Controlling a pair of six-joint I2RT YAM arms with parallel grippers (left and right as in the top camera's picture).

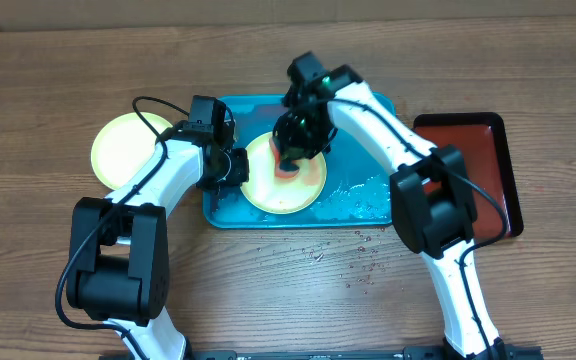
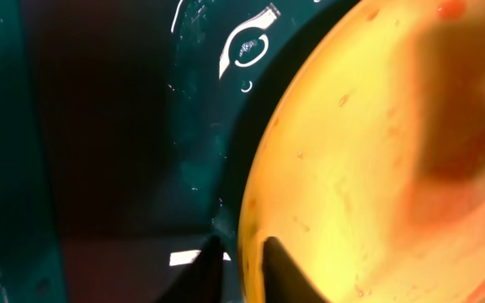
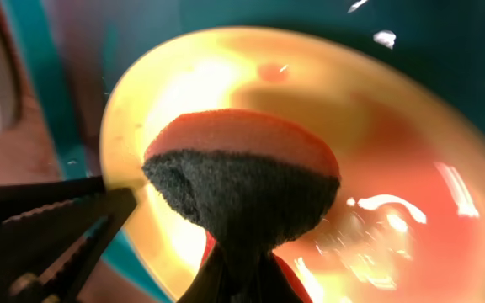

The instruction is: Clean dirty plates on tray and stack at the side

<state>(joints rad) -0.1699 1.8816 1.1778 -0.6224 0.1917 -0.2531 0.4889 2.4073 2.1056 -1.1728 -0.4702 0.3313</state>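
1. Right fingers (image 3: pixel 236 268) pinch a sponge (image 3: pixel 242 168), pressed onto the yellow plate (image 1: pixel 268 195) in the blue tray (image 1: pixel 258 108), evidently to scrub it.
2. Left fingers (image 1: pixel 238 168) straddle that plate's left rim, likely to steady it; can't tell if clamped.
3. A second plate (image 1: pixel 123 150) sits on the bench (image 1: pixel 48 80) left of the tray, probably the stack spot.

Big tray (image 1: pixel 218 207) mid-table (image 1: pixel 58 70). Plate (image 1: pixel 303 195) in big tray, centre-left, over front half. Sponge (image 1: pixel 290 170) on plate's rear part. Second plate (image 1: pixel 118 150) on table, just left of big tray. Small tray (image 1: pixel 483 140) on table, just right of big tray. Droplets (image 1: pixel 358 262) on table before big tray.
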